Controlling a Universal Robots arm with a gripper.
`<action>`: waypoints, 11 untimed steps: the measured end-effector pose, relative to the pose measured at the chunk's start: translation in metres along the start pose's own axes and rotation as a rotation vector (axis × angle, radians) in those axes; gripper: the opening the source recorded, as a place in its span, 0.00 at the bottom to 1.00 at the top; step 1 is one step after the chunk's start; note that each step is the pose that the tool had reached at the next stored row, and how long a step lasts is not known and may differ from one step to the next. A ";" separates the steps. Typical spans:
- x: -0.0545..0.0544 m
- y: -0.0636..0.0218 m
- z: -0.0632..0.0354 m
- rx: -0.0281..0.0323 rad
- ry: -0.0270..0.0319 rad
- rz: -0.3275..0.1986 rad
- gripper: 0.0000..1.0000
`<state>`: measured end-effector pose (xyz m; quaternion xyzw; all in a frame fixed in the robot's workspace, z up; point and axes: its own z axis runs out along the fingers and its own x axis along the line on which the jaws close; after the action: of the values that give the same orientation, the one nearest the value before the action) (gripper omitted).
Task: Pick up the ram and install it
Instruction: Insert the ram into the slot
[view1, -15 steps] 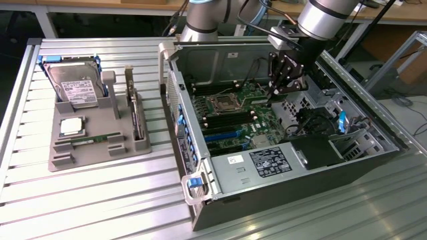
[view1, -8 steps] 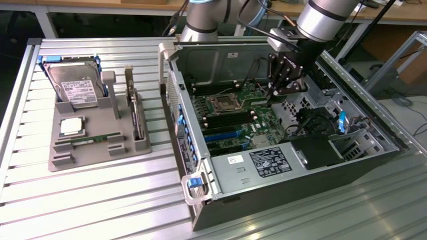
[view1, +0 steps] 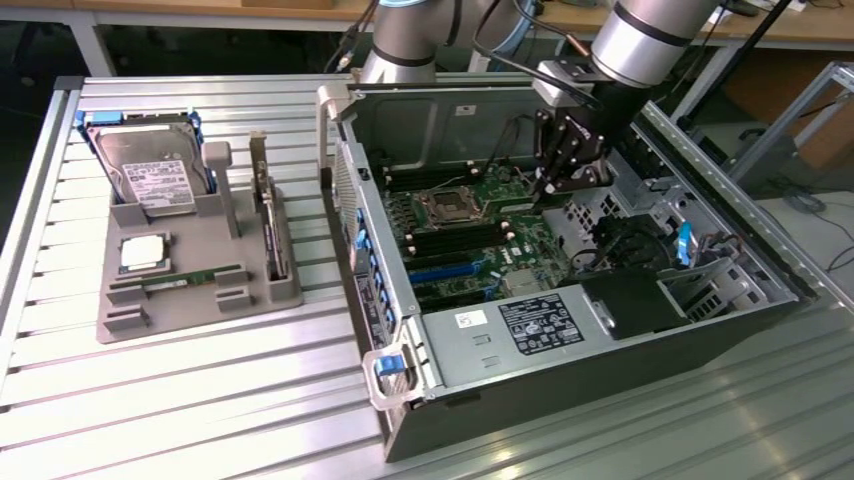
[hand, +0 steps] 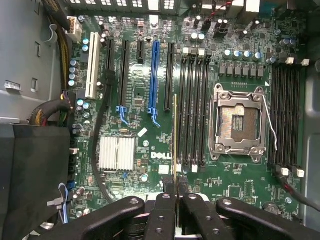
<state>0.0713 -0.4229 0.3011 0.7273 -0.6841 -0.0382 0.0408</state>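
My gripper (hand: 175, 192) is shut on the ram (hand: 175, 135). I see the ram edge-on as a thin green-gold strip running out from between the two black fingertips. It hangs above the motherboard (hand: 145, 90), just beside the nearest of several black memory slots (hand: 194, 110) next to the open processor socket (hand: 239, 122). In the exterior view the gripper (view1: 561, 180) is lowered inside the open computer case (view1: 601, 330), over the board's far part.
A second bank of memory slots (hand: 286, 115) lies beyond the socket. Black cables (hand: 102, 150) and a blue expansion slot (hand: 154, 75) cross the board. On the exterior view's left, a grey fixture (view1: 200, 310) holds a hard drive (view1: 154, 175), a silver processor (view1: 144, 252) and an upright card (view1: 274, 235).
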 end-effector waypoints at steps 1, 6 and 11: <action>0.000 -0.0001 0.0008 0.0000 0.0002 0.000 0.12; 0.000 -0.0003 0.0029 0.0000 0.0001 0.000 0.12; 0.000 -0.0005 0.0045 0.0000 0.0001 0.000 0.12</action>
<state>0.0713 -0.4229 0.2966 0.7273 -0.6841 -0.0381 0.0408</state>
